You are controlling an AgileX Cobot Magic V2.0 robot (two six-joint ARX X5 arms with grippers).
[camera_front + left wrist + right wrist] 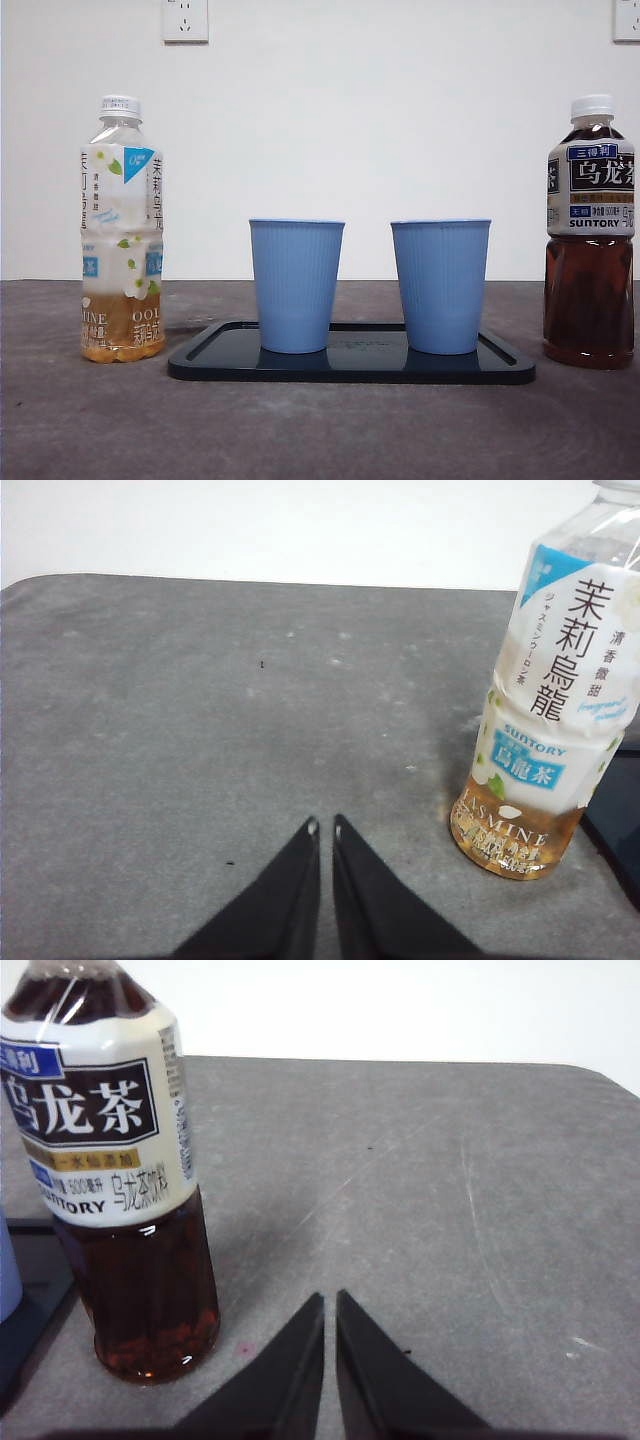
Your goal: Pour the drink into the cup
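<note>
Two bottles stand upright on the grey tabletop [320, 430], long axes vertical and white caps pointing up. The jasmine tea bottle [121, 230] stands at the left side of the front view, well apart from the oolong tea bottle [590, 235] at the right side. The jasmine bottle holds only a shallow layer of pale amber drink at its base, the rest of it clear under a white flowered label. The oolong bottle is filled with dark brown tea up to its neck, under a black-and-cream label. Between the bottles lies a flat black tray [200, 362], and on it stand two blue ribbed cups [295, 285] [440, 285], side by side but not touching, mouths up; what is inside them cannot be seen from this low angle. The left gripper [324, 827] hovers above bare tabletop near the jasmine bottle, its jaws together with only a thin slit between the tips, holding nothing. The right gripper [329, 1298] hovers near the oolong bottle, jaws likewise together and empty.
</note>
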